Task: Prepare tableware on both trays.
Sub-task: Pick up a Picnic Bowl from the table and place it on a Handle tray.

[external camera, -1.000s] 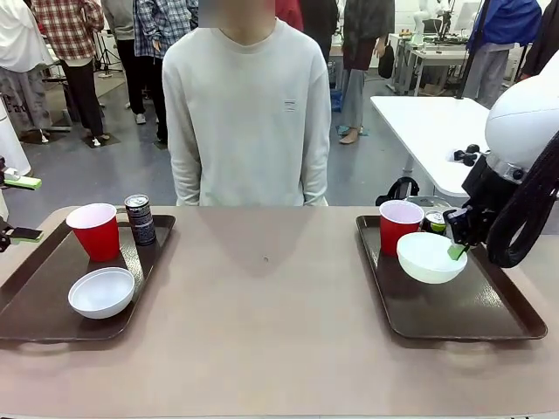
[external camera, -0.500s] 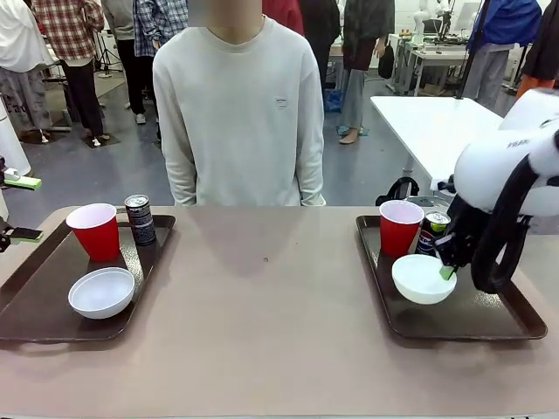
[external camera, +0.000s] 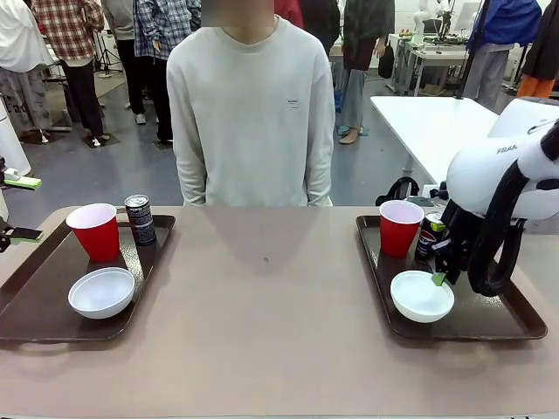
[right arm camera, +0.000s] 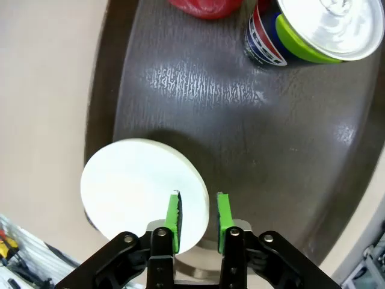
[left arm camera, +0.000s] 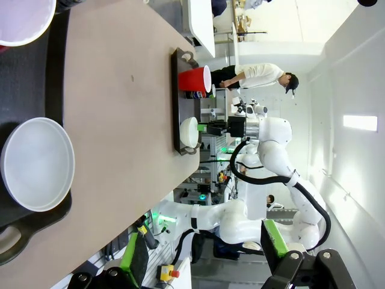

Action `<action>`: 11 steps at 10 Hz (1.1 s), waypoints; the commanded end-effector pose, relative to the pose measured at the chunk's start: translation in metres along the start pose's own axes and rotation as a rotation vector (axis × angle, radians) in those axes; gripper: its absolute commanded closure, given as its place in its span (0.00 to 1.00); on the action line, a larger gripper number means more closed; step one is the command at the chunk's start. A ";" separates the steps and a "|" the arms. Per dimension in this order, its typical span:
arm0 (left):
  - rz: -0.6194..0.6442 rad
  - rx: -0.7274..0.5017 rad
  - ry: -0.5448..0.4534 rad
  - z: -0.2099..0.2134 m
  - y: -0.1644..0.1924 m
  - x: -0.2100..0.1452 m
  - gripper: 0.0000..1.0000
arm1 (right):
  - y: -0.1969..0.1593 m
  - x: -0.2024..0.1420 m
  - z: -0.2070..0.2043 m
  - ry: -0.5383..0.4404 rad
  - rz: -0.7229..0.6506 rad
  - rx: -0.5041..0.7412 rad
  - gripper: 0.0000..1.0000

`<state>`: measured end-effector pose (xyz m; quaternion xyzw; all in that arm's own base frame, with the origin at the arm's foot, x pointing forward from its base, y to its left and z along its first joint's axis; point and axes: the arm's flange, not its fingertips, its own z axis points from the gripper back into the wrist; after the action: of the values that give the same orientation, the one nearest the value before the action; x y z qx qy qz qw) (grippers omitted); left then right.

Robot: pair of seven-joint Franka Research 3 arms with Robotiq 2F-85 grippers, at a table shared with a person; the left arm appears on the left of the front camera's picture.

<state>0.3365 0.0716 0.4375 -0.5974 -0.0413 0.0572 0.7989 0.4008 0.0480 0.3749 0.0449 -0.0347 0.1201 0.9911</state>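
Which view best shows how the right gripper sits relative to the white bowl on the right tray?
The right wrist view: the right gripper straddles the white bowl rim, green pads on either side, with visible gaps. The front view shows the bowl resting on the right tray, a green pad visible at its rim. The left wrist view shows both small and distant.

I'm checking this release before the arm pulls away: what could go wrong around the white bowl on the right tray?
1. The right pincer has its green pads either side of the shallow round white bowl's rim; pulling away sideways could drag or tip it.
2. The bowl sits near the front rim of the dark brown rectangular plastic tray, so a nudge might ride it onto the rim.
3. The blue Pepsi can stands close behind the arm; a careless retreat could knock it.
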 end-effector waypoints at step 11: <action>-0.018 -0.006 0.006 0.002 0.001 -0.002 0.00 | 0.006 -0.047 0.087 -0.015 -0.025 0.026 0.00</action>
<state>0.3364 0.0717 0.4375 -0.5974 -0.0413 0.0574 0.7988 0.3438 0.0346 0.4639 0.0564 -0.0341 0.1031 0.9925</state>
